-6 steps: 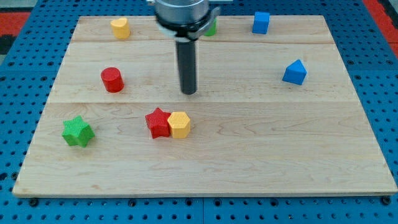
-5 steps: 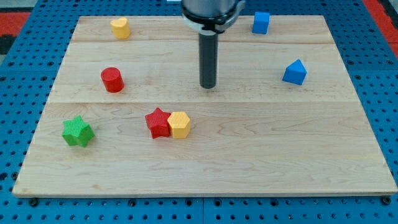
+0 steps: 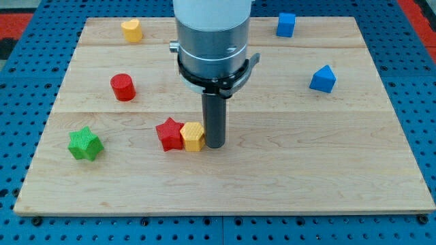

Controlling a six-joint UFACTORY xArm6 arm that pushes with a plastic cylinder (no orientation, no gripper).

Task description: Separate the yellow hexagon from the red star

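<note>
On a pale wooden board (image 3: pixel 286 170) laid over a blue pegboard base (image 3: pixel 422 102), with a red patch of the same perforated surface at the view's top corners, my tip (image 3: pixel 214 145) stood just right of the yellow hexagon (image 3: pixel 193 136), touching or nearly touching its right side; contact could not be told for certain. No gripper was fitted, only the dark rod under the grey arm housing (image 3: pixel 211 41), so no open or shut state applied. Hexagon sat pressed against the red star (image 3: pixel 169 133), star on its left, the two touching, a little left of the board's centre. Red cylinder (image 3: pixel 122 87) lay up and to the left of the pair, well apart. Green star (image 3: pixel 84 143) sat near the board's left edge, level with the pair. Yellow block (image 3: pixel 131 30), rounded, shape unclear, was close to the top edge at the left. Blue cube (image 3: pixel 286 24) was near the top edge at the right; a second blue block (image 3: pixel 323 79), peaked on top, lay toward the right edge. Board grain ran left to right in three planks. Bare wood spread across the whole bottom strip and the lower right quarter; below the pair, bare wood ran to the bottom edge.
</note>
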